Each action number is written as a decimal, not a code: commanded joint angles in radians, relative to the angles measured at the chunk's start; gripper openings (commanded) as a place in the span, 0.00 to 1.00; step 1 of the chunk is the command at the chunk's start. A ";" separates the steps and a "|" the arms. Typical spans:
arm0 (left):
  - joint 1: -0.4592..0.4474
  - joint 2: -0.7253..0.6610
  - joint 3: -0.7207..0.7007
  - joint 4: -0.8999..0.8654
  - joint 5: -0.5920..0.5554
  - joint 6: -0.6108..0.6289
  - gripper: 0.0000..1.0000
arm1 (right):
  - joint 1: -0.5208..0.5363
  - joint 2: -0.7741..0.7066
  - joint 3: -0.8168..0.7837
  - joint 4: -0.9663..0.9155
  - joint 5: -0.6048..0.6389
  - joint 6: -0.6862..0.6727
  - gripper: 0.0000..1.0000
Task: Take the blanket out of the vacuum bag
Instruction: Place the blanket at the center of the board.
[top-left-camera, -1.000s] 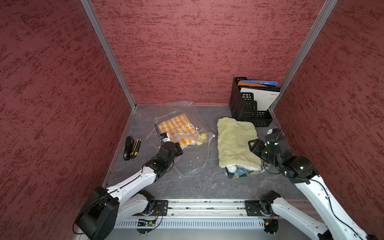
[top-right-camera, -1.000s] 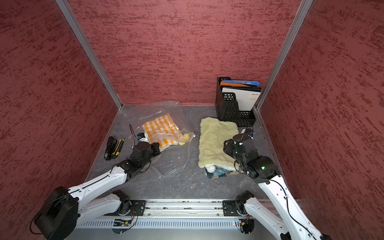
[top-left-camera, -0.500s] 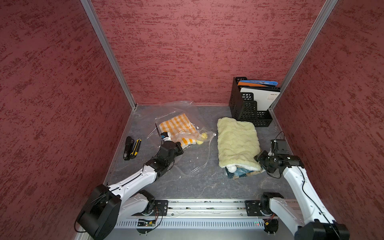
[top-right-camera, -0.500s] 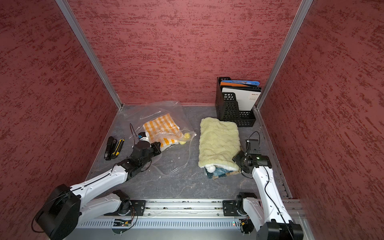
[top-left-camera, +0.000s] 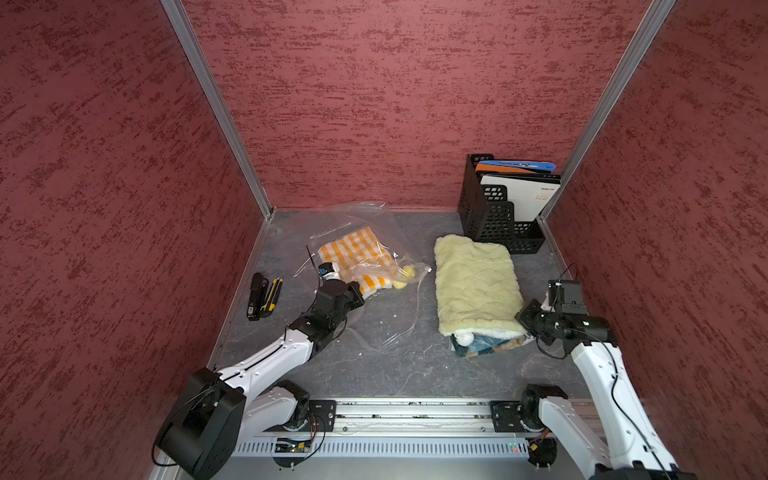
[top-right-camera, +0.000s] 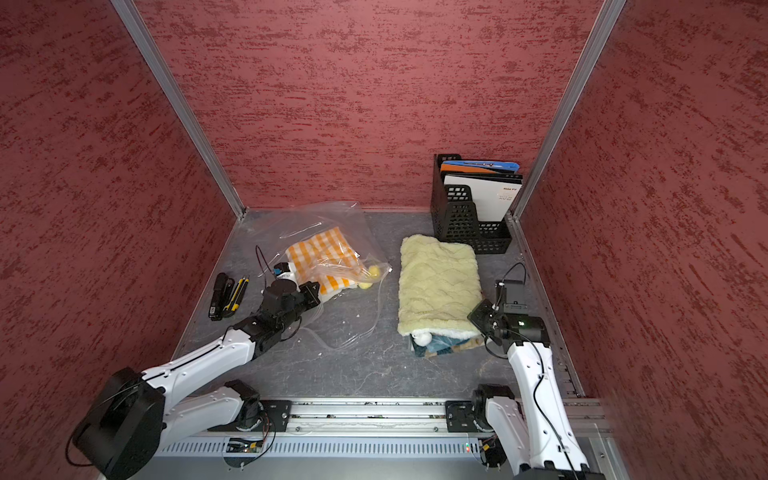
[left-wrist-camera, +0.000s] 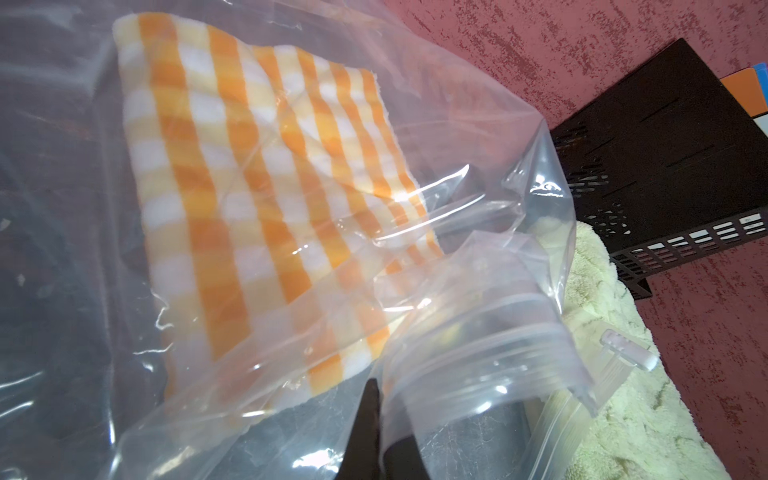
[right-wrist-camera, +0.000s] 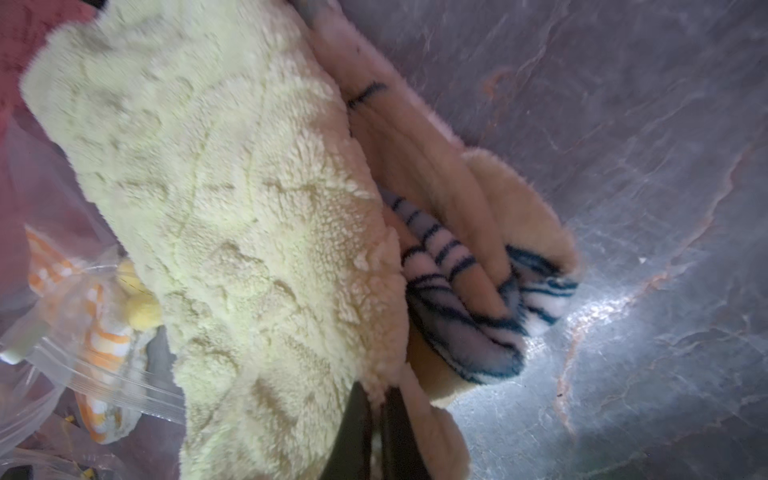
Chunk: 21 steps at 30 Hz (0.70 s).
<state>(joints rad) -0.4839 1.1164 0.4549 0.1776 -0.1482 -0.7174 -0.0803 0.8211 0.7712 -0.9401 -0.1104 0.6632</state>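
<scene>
The vacuum bag (top-left-camera: 365, 220) (top-right-camera: 332, 220) (left-wrist-camera: 478, 291) lies crumpled at the back left, clear and crinkly. An orange-and-white checked blanket (top-left-camera: 357, 257) (top-right-camera: 324, 257) (left-wrist-camera: 232, 187) is inside it. My left gripper (top-left-camera: 357, 291) (top-right-camera: 311, 291) (left-wrist-camera: 380, 415) is shut on the bag's plastic near its zip strip; the slider clip (left-wrist-camera: 627, 353) sits further along the strip. To the right a folded pale yellow blanket (top-left-camera: 473, 282) (top-right-camera: 438, 282) (right-wrist-camera: 216, 187) rests on a blue-striped cream one (top-left-camera: 486, 347) (right-wrist-camera: 457, 270). My right gripper (top-left-camera: 524, 318) (top-right-camera: 478, 316) (right-wrist-camera: 376, 399) is shut on the yellow blanket's near right edge.
A black mesh file rack (top-left-camera: 498, 220) (top-right-camera: 465, 224) with folders stands in the back right corner, just behind the yellow blanket. Black and yellow utility knives (top-left-camera: 264, 291) (top-right-camera: 226, 295) lie by the left wall. Red walls close in three sides.
The right arm drew back and dropped from over the blankets to the yellow blanket's near right edge, and its jaws closed on the fleece. The left gripper stayed put, holding the bag.
</scene>
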 joint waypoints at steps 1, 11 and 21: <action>0.010 0.008 0.019 0.029 0.021 0.020 0.00 | -0.009 -0.005 0.059 -0.012 0.094 0.011 0.00; 0.028 -0.038 0.003 0.003 0.019 0.030 0.00 | -0.116 0.035 0.014 0.040 0.080 -0.038 0.02; 0.035 -0.038 0.014 -0.019 0.023 0.034 0.00 | -0.118 -0.059 0.037 0.030 0.100 -0.034 0.47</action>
<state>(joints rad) -0.4580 1.0824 0.4549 0.1719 -0.1310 -0.7013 -0.1925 0.8188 0.7490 -0.9180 -0.0216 0.6373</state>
